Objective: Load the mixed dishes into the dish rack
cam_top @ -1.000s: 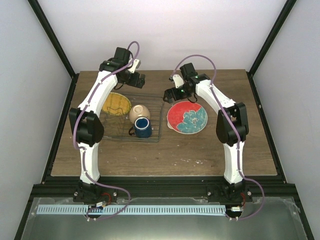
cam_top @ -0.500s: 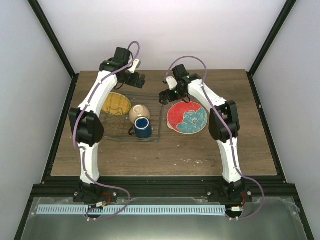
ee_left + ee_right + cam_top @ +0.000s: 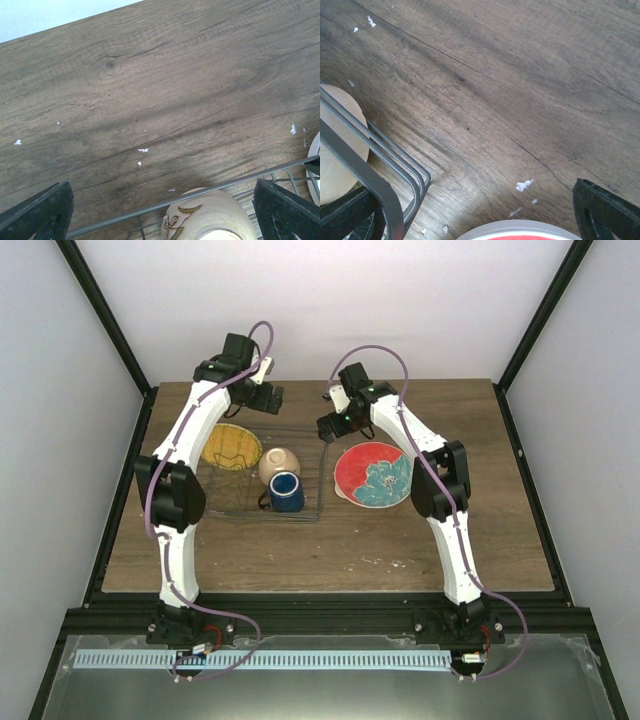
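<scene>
**Both grippers hovering wide open at the far side of a partly loaded dish rack**

In the top external view, the dish rack (image 3: 312, 508) is sitting left of centre on the wooden table (image 3: 300, 550). It is holding three pieces. The yellow-orange grid-patterned plate (image 3: 232, 448) is lying at its left end, partly hidden by the left arm. The small cream bowl (image 3: 279, 465) is resting near the middle. The dark blue mug (image 3: 286, 493) is sitting at the near side, just in front of the bowl, with its base facing up. The red plate with teal flower (image 3: 375, 476) is lying flat on the table just beside the rack's right side, outside the wires.

The left gripper (image 3: 272, 398) is hovering over the far edge of the rack. In the left wrist view its fingertips (image 3: 36, 216) are standing wide apart and gripping nothing, with the bowl's flower-painted side and a rack wire showing between them.

The right gripper (image 3: 325, 427) is hanging over the far right corner of the rack, between the rack and the red plate. In the right wrist view its fingers (image 3: 607, 210) are spread just as wide and are holding nothing. The rack's rounded wire corner is showing at lower left, and the red plate's pale rim is showing at the bottom edge.
</scene>
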`<state>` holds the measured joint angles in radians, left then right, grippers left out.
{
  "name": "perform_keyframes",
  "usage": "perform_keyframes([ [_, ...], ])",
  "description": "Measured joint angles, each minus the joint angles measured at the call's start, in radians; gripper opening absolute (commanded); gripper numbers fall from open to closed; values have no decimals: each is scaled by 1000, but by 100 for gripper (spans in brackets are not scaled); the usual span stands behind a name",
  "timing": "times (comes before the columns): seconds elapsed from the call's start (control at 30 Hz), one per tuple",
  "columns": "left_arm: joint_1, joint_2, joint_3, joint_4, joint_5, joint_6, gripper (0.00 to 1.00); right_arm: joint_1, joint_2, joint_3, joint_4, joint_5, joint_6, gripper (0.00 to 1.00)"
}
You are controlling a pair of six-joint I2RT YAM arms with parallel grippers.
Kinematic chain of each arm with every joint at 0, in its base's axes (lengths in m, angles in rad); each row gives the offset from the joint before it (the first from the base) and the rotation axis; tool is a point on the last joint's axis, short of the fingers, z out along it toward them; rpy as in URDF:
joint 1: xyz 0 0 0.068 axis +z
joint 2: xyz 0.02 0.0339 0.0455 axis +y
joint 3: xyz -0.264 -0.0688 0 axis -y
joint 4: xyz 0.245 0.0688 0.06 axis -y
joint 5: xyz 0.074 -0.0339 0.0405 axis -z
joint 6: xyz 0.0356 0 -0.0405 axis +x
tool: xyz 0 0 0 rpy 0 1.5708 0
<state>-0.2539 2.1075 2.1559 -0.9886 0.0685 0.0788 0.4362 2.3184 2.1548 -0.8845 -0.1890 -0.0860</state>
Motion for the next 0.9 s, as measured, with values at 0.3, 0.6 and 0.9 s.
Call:
perform_keyframes([
  [0.3,16,0,0,0,-4,-1,100,-3,12,24,8,48,-3,100],
  [0.6,19,0,0,0,-3,-5,100,-7,34,58,32,92,-2,100],
  [0.9,23,0,0,0,-3,-8,100,-12,61,89,55,89,-4,100],
])
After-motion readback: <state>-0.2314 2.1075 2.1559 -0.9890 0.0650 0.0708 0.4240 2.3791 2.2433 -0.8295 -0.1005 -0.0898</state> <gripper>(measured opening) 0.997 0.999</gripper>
